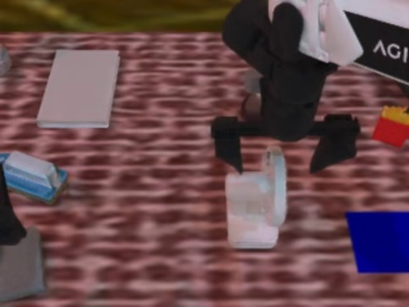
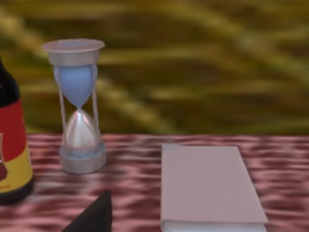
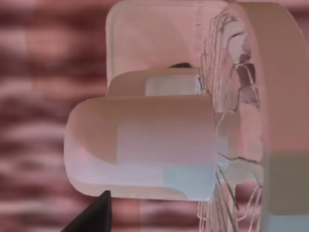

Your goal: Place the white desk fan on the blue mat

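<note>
R gripper [image 1: 282, 155] hangs over the desk's middle-right, jaws spread wide apart, nothing betw them. Its two black fingers [image 1: 228, 148] point down toward the near edge, one each side of the white desk fan's [image 1: 255, 204] far end; top view can't settle if either tip touches it. Fan stands on the desk just nearer the front edge than the gripper, boxy base w/ thin ring head on its right side. R wrist view is filled w/ the fan [image 3: 159, 140] at very close range, one dark fingertip [image 3: 94, 217] in shot.

Blue mat [image 1: 381, 241] lies flat at the desk's right edge, toward the front-right corner, well apart from the fan, bare.

Red-and-yellow box [image 1: 391, 124] sits at the right edge beyond the mat. Pale grey slab [image 1: 80, 87] lies near the back-left corner; white-and-blue block [image 1: 35, 176] at the left edge.

L gripper [image 1: 9, 220] parked at the front-left corner; only part in view. L wrist view shows an hourglass [image 2: 77, 106], a dark bottle [image 2: 13, 145] w/ red-yellow label, and the slab [image 2: 210, 186].
</note>
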`<control>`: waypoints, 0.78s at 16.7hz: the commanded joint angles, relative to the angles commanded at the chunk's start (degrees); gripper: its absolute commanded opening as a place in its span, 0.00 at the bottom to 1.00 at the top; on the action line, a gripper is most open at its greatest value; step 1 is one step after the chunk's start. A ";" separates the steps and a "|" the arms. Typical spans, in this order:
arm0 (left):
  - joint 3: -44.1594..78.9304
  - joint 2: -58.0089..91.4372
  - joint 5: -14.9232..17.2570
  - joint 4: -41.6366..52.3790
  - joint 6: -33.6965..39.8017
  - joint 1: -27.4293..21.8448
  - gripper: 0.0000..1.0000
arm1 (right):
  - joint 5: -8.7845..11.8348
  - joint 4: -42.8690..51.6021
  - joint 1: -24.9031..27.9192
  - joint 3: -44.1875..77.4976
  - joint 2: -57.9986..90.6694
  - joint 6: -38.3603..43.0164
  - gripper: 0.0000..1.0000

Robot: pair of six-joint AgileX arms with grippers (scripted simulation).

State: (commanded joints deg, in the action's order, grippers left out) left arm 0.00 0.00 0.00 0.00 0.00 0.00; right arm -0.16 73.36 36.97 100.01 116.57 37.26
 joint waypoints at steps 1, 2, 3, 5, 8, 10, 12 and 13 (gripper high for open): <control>0.00 0.00 0.00 0.00 0.00 0.00 1.00 | 0.00 -1.62 0.05 -1.59 0.06 0.05 1.00; 0.00 0.00 0.00 0.00 0.00 0.00 1.00 | 0.00 -2.64 0.10 -2.62 0.11 0.10 1.00; 0.00 0.00 0.00 0.00 0.00 0.00 1.00 | 0.00 -3.06 0.12 -3.03 0.16 0.12 1.00; 0.00 0.00 0.00 0.00 0.00 0.00 1.00 | 0.00 -3.06 0.12 -3.04 0.16 0.13 1.00; 0.00 0.00 0.00 0.00 0.00 0.00 1.00 | 0.00 -3.06 0.12 -3.04 0.16 0.13 0.85; 0.00 0.00 0.00 0.00 0.00 0.00 1.00 | 0.00 -3.06 0.12 -3.04 0.16 0.13 0.70; 0.00 0.00 0.00 0.00 0.00 0.00 1.00 | 0.00 -3.06 0.12 -3.04 0.16 0.13 0.55; 0.00 0.00 0.00 0.00 0.00 0.00 1.00 | 0.00 -3.06 0.12 -3.04 0.16 0.13 0.47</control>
State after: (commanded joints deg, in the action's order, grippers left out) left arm 0.00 0.00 0.00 0.00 0.00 0.00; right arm -0.16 70.29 37.09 96.96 116.72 37.38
